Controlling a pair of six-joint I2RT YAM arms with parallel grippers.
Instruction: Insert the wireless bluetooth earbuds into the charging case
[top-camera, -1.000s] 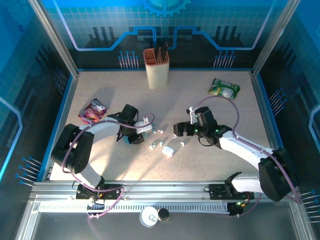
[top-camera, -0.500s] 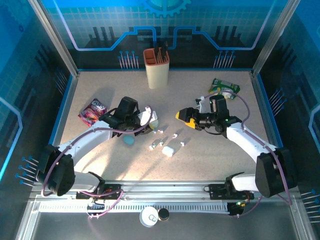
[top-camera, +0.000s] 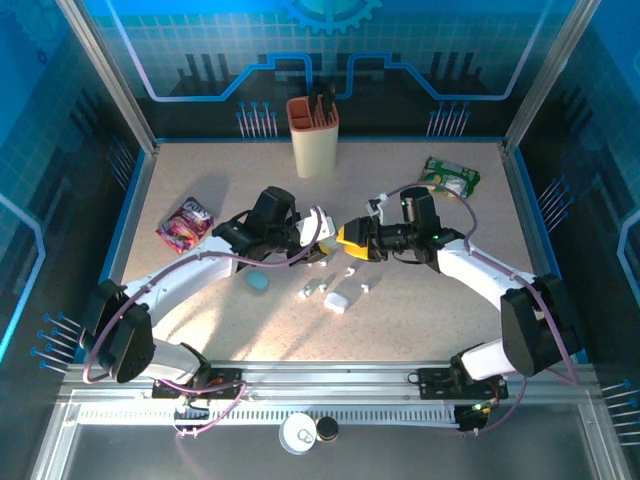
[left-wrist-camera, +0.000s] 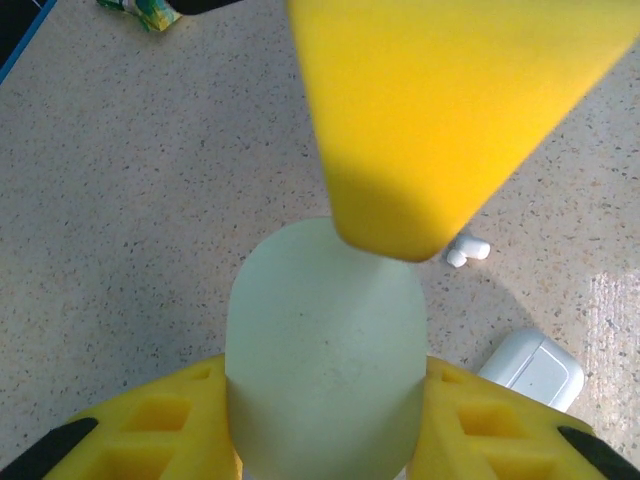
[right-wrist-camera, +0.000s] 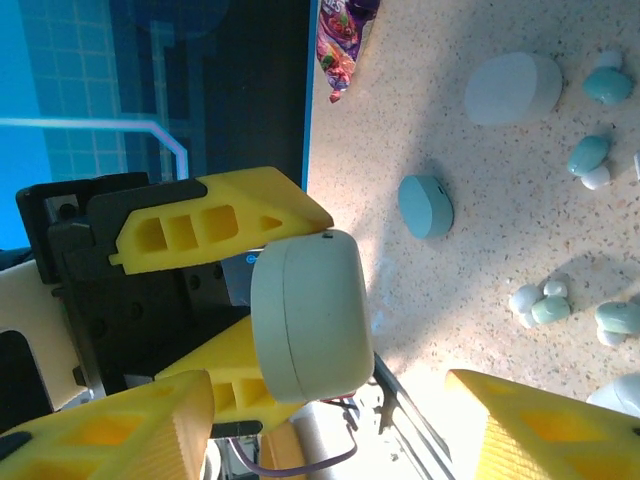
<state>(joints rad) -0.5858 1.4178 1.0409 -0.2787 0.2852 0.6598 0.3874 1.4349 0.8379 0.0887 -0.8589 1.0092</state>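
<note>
Speckled table (top-camera: 420, 320). My left hand (left-wrist-camera: 325, 420) clamped on pale charging case (left-wrist-camera: 325, 340); my right hand (right-wrist-camera: 330, 395) fingers apart, flanking it. Purple snack pouch (top-camera: 186, 222), print too small for me to read. Earbuds (left-wrist-camera: 467, 250) loose on table.

Over the middle of the tabletop (top-camera: 420, 300), the left gripper (top-camera: 310, 240) holds a pale case (top-camera: 322, 227) tip to tip with the right gripper (top-camera: 350, 240). Nearer the bases lie scattered earbuds (top-camera: 351, 270), a white case (top-camera: 337, 300) and a teal case (top-camera: 258, 281).
</note>
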